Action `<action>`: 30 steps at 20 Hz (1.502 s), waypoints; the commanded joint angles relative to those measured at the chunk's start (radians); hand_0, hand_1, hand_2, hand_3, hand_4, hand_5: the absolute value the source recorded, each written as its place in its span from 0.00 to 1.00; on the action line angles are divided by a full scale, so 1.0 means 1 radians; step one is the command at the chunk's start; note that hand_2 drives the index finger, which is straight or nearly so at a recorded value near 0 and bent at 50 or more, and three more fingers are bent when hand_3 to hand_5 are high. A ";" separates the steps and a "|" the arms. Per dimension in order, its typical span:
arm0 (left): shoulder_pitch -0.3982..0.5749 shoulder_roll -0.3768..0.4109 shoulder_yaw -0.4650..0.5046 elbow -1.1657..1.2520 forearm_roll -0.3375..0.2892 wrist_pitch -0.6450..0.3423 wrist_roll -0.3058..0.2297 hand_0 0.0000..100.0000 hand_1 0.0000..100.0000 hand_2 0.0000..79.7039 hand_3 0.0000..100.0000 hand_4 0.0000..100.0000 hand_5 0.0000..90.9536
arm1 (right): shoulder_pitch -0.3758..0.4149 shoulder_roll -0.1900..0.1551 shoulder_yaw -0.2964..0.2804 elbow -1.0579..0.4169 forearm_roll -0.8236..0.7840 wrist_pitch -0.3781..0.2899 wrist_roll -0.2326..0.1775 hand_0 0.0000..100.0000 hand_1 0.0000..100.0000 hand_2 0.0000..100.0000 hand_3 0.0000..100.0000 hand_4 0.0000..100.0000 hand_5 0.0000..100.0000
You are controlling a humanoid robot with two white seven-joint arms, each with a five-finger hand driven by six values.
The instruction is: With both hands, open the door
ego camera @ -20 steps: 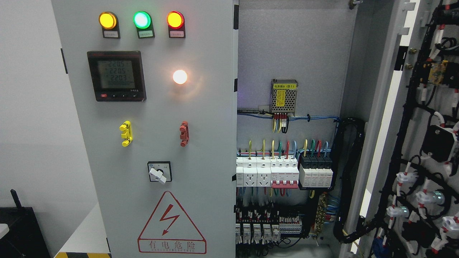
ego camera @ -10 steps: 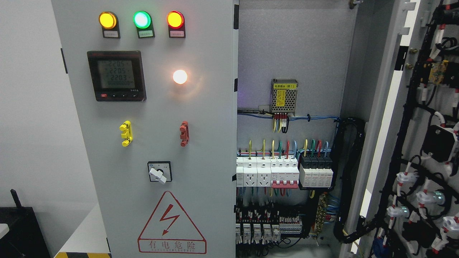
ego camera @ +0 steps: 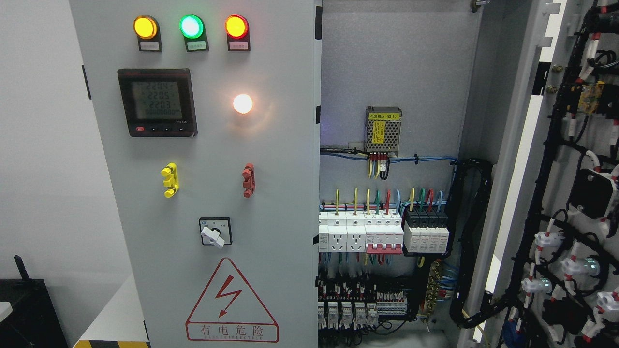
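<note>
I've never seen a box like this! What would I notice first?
Probably the three glowing lights, yellow, green and red, at the top of the grey left door, with a bright white lamp just below. Then the colourful wires and white breakers inside, where the right door hangs open.

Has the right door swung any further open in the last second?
No. The right door sits at the same place against the cabinet's power supply.

The right door (ego camera: 556, 159) stands swung wide, leaving the cabinet interior open between it and the closed left door (ego camera: 208, 183). Upper interior is bare back panel (ego camera: 387, 58); lower down, breakers (ego camera: 382, 232), wiring and a black cable loom (ego camera: 471, 232) crowd it.
</note>
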 commanded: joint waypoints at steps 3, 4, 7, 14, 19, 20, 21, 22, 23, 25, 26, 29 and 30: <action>0.027 -0.001 0.000 0.006 0.000 0.000 -0.001 0.12 0.39 0.00 0.00 0.00 0.00 | -0.042 0.005 -0.004 -0.116 0.001 -0.020 0.000 0.12 0.39 0.00 0.00 0.00 0.00; 0.027 -0.001 0.000 0.006 0.000 0.000 -0.001 0.12 0.39 0.00 0.00 0.00 0.00 | -0.058 0.009 -0.004 -0.116 0.000 -0.018 -0.001 0.12 0.39 0.00 0.00 0.00 0.00; 0.027 -0.001 0.000 0.006 0.000 0.000 -0.001 0.12 0.39 0.00 0.00 0.00 0.00 | -0.096 0.013 -0.011 -0.116 0.001 -0.015 -0.001 0.12 0.39 0.00 0.00 0.00 0.00; 0.027 -0.001 0.000 0.006 0.000 0.000 -0.001 0.12 0.39 0.00 0.00 0.00 0.00 | -0.194 0.040 -0.011 -0.115 0.001 -0.001 -0.003 0.12 0.39 0.00 0.00 0.00 0.00; 0.027 -0.001 0.000 0.006 0.000 0.000 -0.001 0.12 0.39 0.00 0.00 0.00 0.00 | -0.226 0.040 -0.010 -0.107 0.001 0.025 -0.004 0.12 0.39 0.00 0.00 0.00 0.00; 0.027 -0.001 0.000 0.006 0.000 0.000 -0.001 0.12 0.39 0.00 0.00 0.00 0.00 | -0.234 0.042 -0.011 -0.107 0.001 0.029 -0.004 0.12 0.39 0.00 0.00 0.00 0.00; 0.026 -0.001 0.000 0.006 0.000 0.000 -0.001 0.12 0.39 0.00 0.00 0.00 0.00 | -0.245 0.045 -0.011 -0.104 0.001 0.037 -0.006 0.12 0.39 0.00 0.00 0.00 0.00; 0.027 -0.001 0.000 0.006 0.000 0.000 -0.001 0.12 0.39 0.00 0.00 0.00 0.00 | -0.251 0.049 -0.010 -0.102 0.001 0.048 -0.004 0.12 0.39 0.00 0.00 0.00 0.00; 0.027 -0.001 0.000 0.006 0.000 0.000 -0.001 0.12 0.39 0.00 0.00 0.00 0.00 | -0.259 0.063 -0.008 -0.099 0.001 0.060 -0.004 0.12 0.39 0.00 0.00 0.00 0.00; 0.026 -0.001 0.000 0.006 0.000 0.003 -0.001 0.12 0.39 0.00 0.00 0.00 0.00 | -0.283 0.077 -0.004 -0.096 0.003 0.081 -0.006 0.12 0.39 0.00 0.00 0.00 0.00; 0.027 -0.001 0.000 0.007 0.000 0.003 -0.001 0.12 0.39 0.00 0.00 0.00 0.00 | -0.291 0.077 -0.004 -0.095 0.003 0.092 -0.006 0.12 0.39 0.00 0.00 0.00 0.00; 0.026 -0.001 0.000 0.007 -0.001 0.005 -0.001 0.12 0.39 0.00 0.00 0.00 0.00 | -0.332 0.083 -0.010 -0.078 0.003 0.111 -0.006 0.12 0.39 0.00 0.00 0.00 0.00; 0.027 -0.001 0.000 0.009 -0.001 0.006 -0.001 0.12 0.39 0.00 0.00 0.00 0.00 | -0.343 0.085 -0.010 -0.078 0.003 0.123 -0.007 0.12 0.39 0.00 0.00 0.00 0.00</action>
